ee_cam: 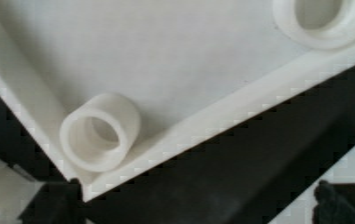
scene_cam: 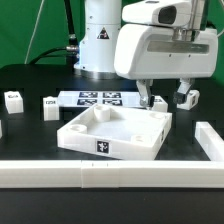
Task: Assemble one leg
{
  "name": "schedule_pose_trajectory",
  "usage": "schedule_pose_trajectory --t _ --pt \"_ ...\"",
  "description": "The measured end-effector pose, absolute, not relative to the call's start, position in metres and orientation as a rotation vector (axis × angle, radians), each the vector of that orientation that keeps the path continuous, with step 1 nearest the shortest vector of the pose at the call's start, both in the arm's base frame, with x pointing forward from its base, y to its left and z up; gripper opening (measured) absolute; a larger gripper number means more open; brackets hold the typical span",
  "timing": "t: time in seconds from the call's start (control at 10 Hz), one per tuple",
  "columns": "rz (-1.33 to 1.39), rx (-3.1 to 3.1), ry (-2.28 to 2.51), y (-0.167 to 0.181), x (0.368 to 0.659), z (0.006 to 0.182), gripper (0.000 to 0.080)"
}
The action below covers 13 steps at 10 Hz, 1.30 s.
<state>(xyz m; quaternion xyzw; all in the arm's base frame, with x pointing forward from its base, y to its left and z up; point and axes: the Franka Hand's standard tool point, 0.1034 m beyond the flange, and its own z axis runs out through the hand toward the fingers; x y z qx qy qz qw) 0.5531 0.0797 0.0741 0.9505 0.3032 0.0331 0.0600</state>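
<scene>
From my console, the gripper point(scene_cam: 165, 103) hangs with fingers spread and nothing between them over the far corner of the panel point(scene_cam: 113, 135). The leg point(scene_cam: 191, 97) lies on the table just beside the finger on the exterior view's right (another small block point(scene_cam: 50, 105) sits well apart, to the left). My worry is a descent from here: the leg lies outside the jaws, so a fingertip could knock it or strike the panel's rim.

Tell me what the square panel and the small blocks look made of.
Panel: likely rigid white plastic, smooth with a slight sheen, judging by its crisp moulded rim and round sockets. Blocks: probably the same white plastic, matte, sharp-edged.
</scene>
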Motion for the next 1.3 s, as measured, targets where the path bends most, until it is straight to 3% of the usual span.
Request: schedule_pose_trajectory --t 0.5,1.0,1.3 --pt "-0.034 2.631 1.503 0.056 0.534 0.061 0.0650" --pt "-0.044 2.598 1.564 0.053 0.531 0.060 0.0650" --pt "-0.066 2.577 1.636 0.055 0.495 0.055 0.0650"
